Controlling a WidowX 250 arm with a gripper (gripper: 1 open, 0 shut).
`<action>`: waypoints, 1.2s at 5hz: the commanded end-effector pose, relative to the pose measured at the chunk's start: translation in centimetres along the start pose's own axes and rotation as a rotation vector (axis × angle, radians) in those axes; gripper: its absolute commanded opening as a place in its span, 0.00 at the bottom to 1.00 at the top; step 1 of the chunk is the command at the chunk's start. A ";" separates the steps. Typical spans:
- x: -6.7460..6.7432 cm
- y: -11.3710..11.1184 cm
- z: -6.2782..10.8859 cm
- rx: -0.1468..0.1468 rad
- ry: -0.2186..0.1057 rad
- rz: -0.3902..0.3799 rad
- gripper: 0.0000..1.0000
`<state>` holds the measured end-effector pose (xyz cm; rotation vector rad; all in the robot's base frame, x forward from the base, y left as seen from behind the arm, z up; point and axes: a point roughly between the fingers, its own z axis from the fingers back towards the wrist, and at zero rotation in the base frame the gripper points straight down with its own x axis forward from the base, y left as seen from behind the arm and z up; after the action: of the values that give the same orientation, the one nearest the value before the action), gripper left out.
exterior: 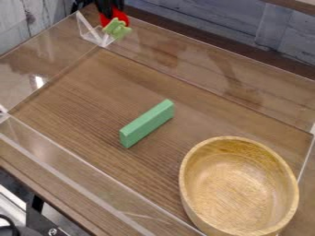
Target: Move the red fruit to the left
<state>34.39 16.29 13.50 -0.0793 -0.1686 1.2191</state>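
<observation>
The red fruit (110, 20), a small glossy strawberry with a green leafy cap, hangs above the far left corner of the wooden table. My gripper (106, 13) comes down from the top edge of the view, dark and mostly cut off, and is shut on the fruit. The fruit does not touch the table; its green cap points down and to the right.
A flat green rectangular block (146, 123) lies in the middle of the table. A wooden bowl (240, 185) stands at the front right. Clear plastic walls (37, 64) ring the table, with a small clear stand (88, 31) right beside the fruit.
</observation>
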 end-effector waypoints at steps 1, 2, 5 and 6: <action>0.3 0.3 1.6 -0.025 -0.042 -0.002 0.00; 0.0 0.7 1.7 -0.023 -0.033 -0.036 0.00; 3.5 3.7 1.6 -0.010 -0.013 -0.151 0.00; 1.7 2.6 1.1 -0.005 0.005 -0.150 0.00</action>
<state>32.16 18.62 12.20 -0.0771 -0.1039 1.0721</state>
